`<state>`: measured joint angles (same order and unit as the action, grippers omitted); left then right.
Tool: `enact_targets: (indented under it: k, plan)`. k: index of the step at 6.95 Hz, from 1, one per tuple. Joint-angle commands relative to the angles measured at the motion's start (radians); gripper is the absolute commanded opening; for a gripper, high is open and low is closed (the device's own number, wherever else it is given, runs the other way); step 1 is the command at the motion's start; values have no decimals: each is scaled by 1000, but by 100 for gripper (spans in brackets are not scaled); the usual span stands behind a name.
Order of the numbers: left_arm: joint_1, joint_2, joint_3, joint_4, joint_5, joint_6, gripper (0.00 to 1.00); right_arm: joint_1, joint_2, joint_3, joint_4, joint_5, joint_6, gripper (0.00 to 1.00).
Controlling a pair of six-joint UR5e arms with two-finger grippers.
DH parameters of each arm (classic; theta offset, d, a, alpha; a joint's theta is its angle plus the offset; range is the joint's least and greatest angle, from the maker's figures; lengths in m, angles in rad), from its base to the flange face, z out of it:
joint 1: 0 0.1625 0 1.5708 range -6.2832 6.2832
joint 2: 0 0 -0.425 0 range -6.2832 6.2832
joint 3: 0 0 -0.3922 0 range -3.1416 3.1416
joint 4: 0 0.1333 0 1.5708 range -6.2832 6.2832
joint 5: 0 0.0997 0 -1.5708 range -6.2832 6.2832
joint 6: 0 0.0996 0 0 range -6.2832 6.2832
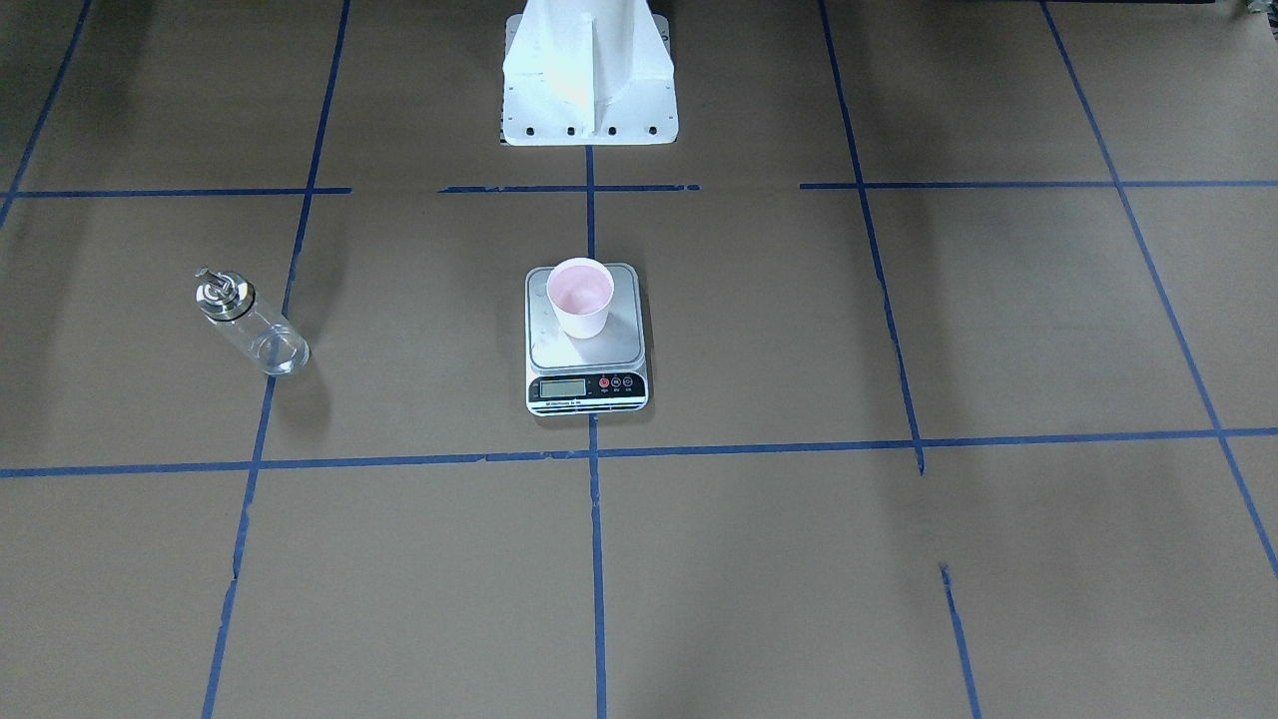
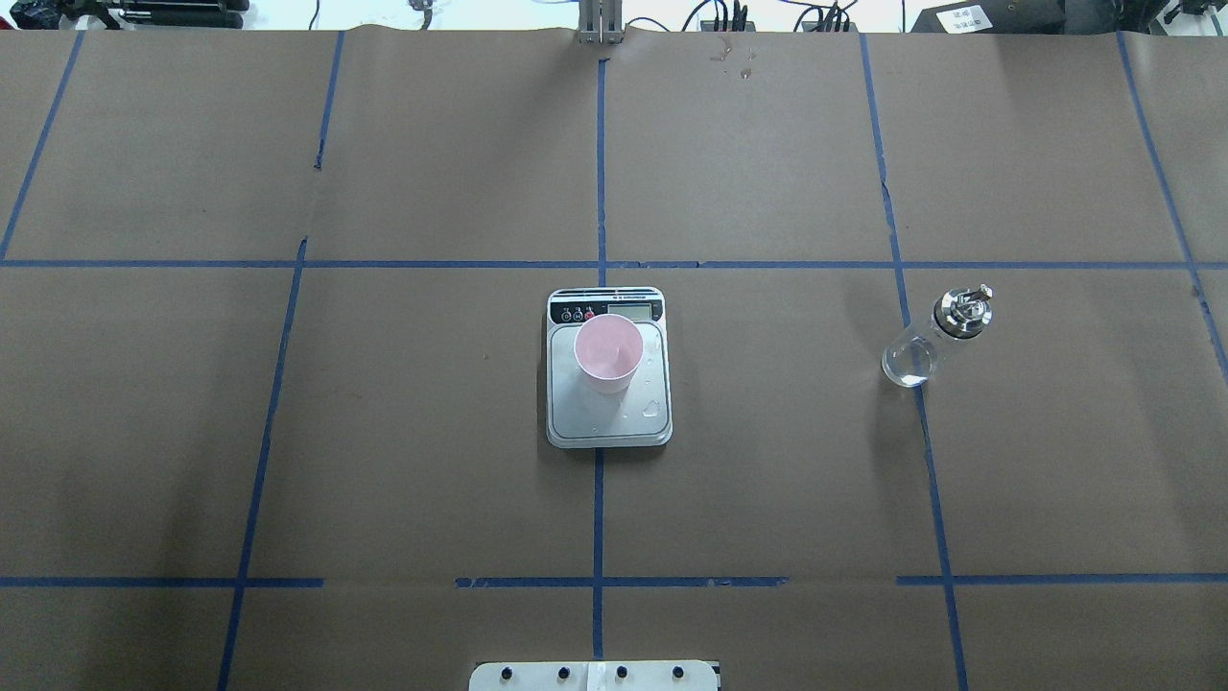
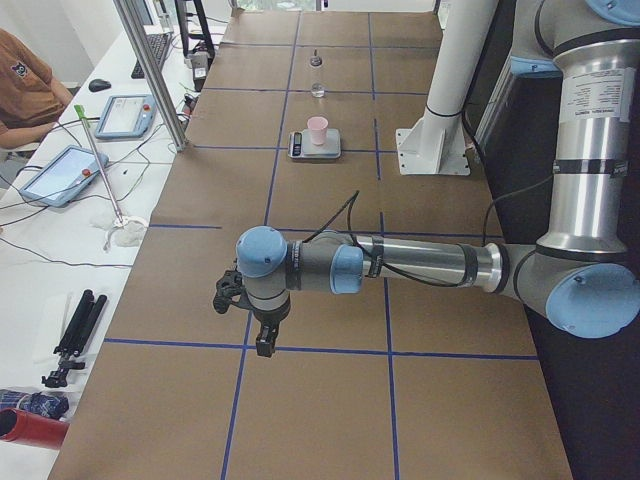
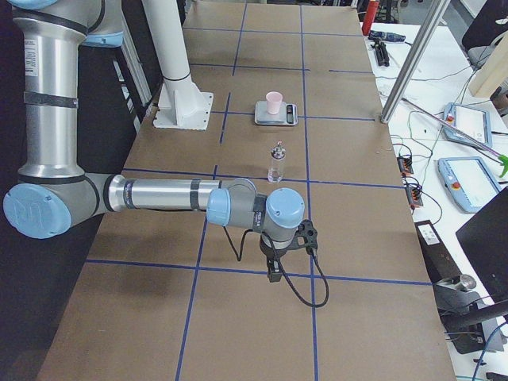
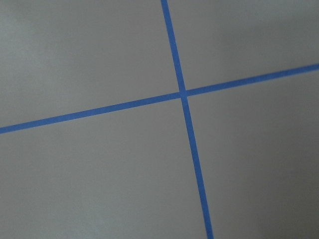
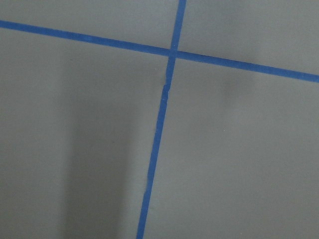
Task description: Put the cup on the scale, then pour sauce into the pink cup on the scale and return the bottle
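The pink cup stands upright on the steel platform of the scale at the table's middle. The glass bottle with its metal cap stands upright on the paper on the robot's right side, apart from the scale. Neither gripper touches anything. My left gripper hangs over a tape crossing far from the scale, seen only in the exterior left view. My right gripper hangs near the bottle's end of the table, seen only in the exterior right view. Whether either is open or shut I cannot tell.
Brown paper with blue tape lines covers the table. The robot's white base stands behind the scale. A droplet lies on the scale's platform. Beside the table sit tablets, cables and a seated person.
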<state>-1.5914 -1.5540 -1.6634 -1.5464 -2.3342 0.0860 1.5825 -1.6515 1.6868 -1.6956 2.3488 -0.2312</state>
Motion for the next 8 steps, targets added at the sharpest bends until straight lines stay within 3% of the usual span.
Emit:
enact_targets:
  k: [1,4,6,8]
  plan:
    - [1,0,-6,0,-2,-63,100,1,1,5,1,1,42,100]
    - [1,-1,-6,-1,-4,-63,100,1,33,7,4,1,113,100]
    - [1,-1,-6,-1,-4,-61,100,1,27,-27,207,-2,301,100]
    - [1,-1,-6,-1,-4,-61,100,1,25,-52,255,-3,357,100]
